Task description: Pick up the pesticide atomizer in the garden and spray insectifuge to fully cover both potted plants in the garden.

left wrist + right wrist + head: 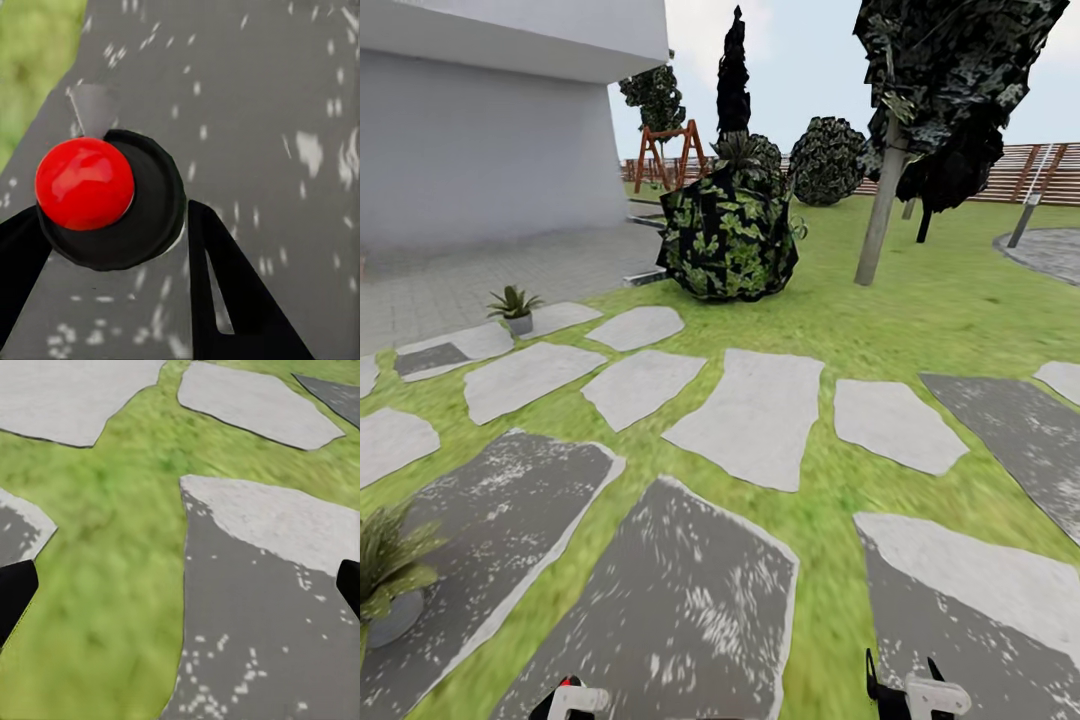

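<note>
Two potted plants stand on the garden lawn point(920, 300): one small rosette in a grey pot point(513, 306) by the far-left stepping stones, another point(388, 568) close at the left edge. My left gripper point(575, 698) hangs low over a dark stepping stone point(670, 600). In the left wrist view the left gripper point(112, 217) is shut on a round dark body with a red ball on top and a pale grey nozzle, the pesticide atomizer point(142, 217) seen end-on. My right gripper point(908, 692) point(180, 589) is open over grass and stone, with nothing in it.
A big dark leafy bush point(730, 235) stands ahead mid-lawn, a tree trunk point(880, 215) to its right. A grey house wall point(480, 150) and paving lie left. A brown slat fence point(1020, 170) closes the back. Stepping stones point(755, 415) cross the grass.
</note>
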